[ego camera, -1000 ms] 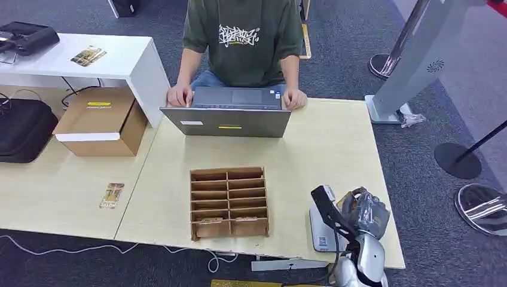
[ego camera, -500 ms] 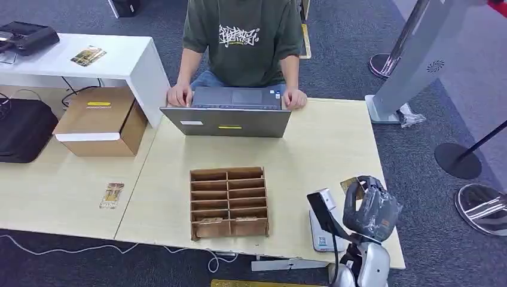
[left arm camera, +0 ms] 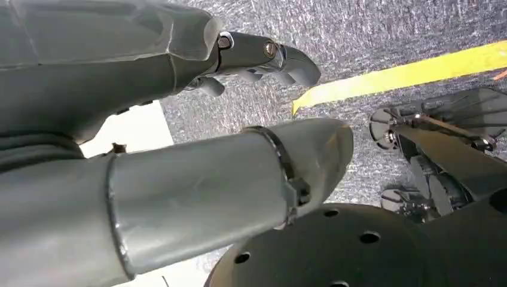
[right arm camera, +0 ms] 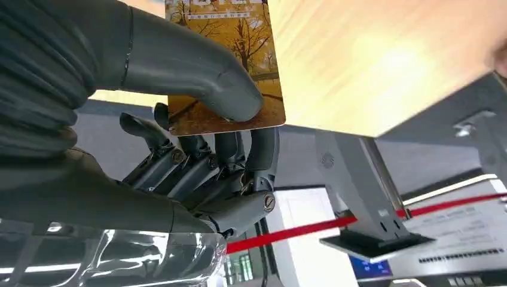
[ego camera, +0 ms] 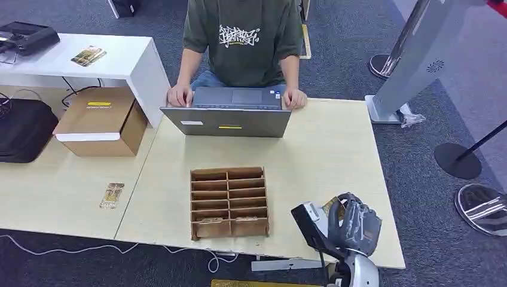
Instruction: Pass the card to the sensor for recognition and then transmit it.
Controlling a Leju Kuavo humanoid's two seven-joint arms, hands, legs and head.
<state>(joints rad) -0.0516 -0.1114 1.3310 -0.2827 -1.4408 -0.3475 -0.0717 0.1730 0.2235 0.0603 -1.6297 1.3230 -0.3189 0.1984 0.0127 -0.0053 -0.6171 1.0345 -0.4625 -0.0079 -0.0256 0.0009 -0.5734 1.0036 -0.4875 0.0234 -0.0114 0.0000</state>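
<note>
One card [right arm camera: 233, 72] pinched in R hand [ego camera: 354, 222], now higher and further left over sensor [ego camera: 312, 222] vs 0.5 s ago.

No legible text; graffiti-style lettering on person's shirt [ego camera: 239, 36] unreadable.

Table right part [ego camera: 335, 149]: holding card sensor.
Wooden organizer [ego camera: 228, 201]: standing mid-table.
Laptop [ego camera: 227, 119]: blocking far edge.

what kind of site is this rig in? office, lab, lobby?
Probably a mock reception or check-in desk in a carpeted office or demo hall. A person works a laptop across the wooden table, a card sensor sits by the right robot hand, and a stanchion base stands on grey carpet.
</note>
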